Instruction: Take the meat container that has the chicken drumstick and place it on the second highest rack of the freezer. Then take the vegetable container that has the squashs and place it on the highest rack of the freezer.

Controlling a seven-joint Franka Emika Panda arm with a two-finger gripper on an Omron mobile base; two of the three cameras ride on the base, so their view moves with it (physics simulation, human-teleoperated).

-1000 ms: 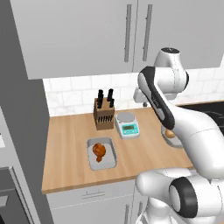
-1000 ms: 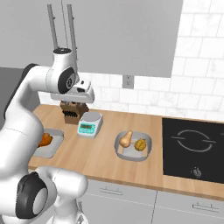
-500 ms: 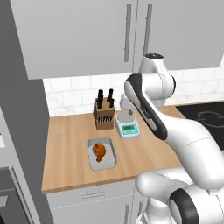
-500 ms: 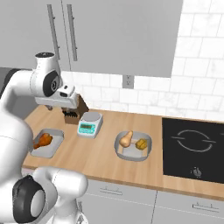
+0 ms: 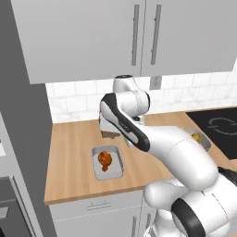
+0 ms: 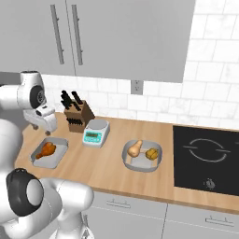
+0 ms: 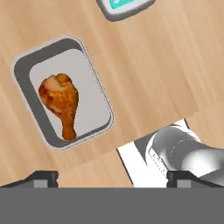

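A wooden counter (image 6: 116, 170) is seen beneath grey wall cabinets (image 6: 126, 32). The meat tray (image 6: 49, 152) is used here as the landmark: a shallow grey rectangle lying flat near the counter's front edge, toward its left end. The drumstick (image 6: 45, 150) is held inside it, fat end toward the back wall in the hand view, thin end toward the front rim, with bare tray floor showing on both sides.

The gripper (image 6: 41, 122) is seen above and just behind the tray, apart from it, hanging from the white arm. In the hand view its two dark fingertips (image 7: 40, 177) are spread wide with nothing between them, so the pincer is released.

Bare wood lies all around the tray (image 7: 61, 92). A scale (image 6: 95, 132) stands behind and to the tray's right, apart from it. A knife block (image 6: 77, 115) stands behind the tray by the tiled wall. Well to the tray's right, a round bowl (image 6: 142, 156) holds the squash (image 6: 134, 148). Farther right, a black cooktop (image 6: 207, 158) is set into the counter. To the tray's left, a tall dark-grey panel (image 5: 23, 139) borders the counter's end.
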